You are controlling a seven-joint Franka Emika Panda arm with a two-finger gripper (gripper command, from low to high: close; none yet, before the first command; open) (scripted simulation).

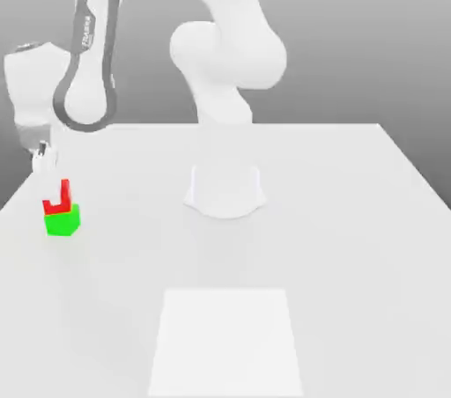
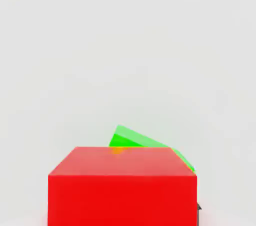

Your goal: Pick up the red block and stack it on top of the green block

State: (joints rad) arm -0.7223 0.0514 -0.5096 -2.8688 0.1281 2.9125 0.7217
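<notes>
One red block [image 1: 59, 197] atop green block [image 1: 62, 221], under end effector [image 1: 44, 158].

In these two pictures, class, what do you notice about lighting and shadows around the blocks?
Exterior view: flat, even light; the red block and green block cast hardly any shadow on the white table. Hand view: matte faces, no glare; the red front face is darker than its top.

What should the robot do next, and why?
Probably lift the end effector straight up and away. The red block already sits on the green block, turned a bit against it, so a sideways move might knock it off.
</notes>
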